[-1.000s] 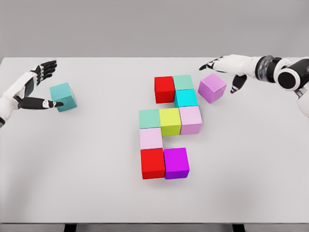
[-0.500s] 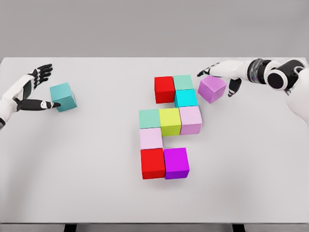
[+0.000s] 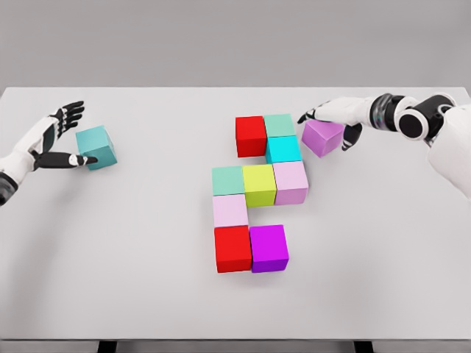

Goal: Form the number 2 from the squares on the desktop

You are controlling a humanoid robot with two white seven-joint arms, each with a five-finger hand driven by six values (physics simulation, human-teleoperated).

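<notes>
Several coloured cubes sit joined in the middle of the white table point(image 3: 147, 243): a red cube point(image 3: 251, 136), mint cube point(image 3: 280, 125) and cyan cube point(image 3: 283, 149) on top, a mint, yellow-green point(image 3: 259, 184) and pink row below, then a pale pink cube point(image 3: 230, 210), a second red cube point(image 3: 232, 248) and a purple cube point(image 3: 268, 248). A violet cube point(image 3: 321, 140) rests just right of the cyan one. My right hand point(image 3: 329, 121) arches over it, fingers spread past its far edge, thumb by its right side. A teal cube point(image 3: 96, 145) stands far left, with my open left hand point(image 3: 73, 136) cupped around its left side.
The table's near edge runs along the bottom of the view. The grey wall lies behind the far edge. Bare tabletop stretches between the teal cube and the joined cubes.
My right hand has slid left and lowered over the violet cube, which has barely shifted. My left hand has stayed beside the teal cube, drifting only slightly.
</notes>
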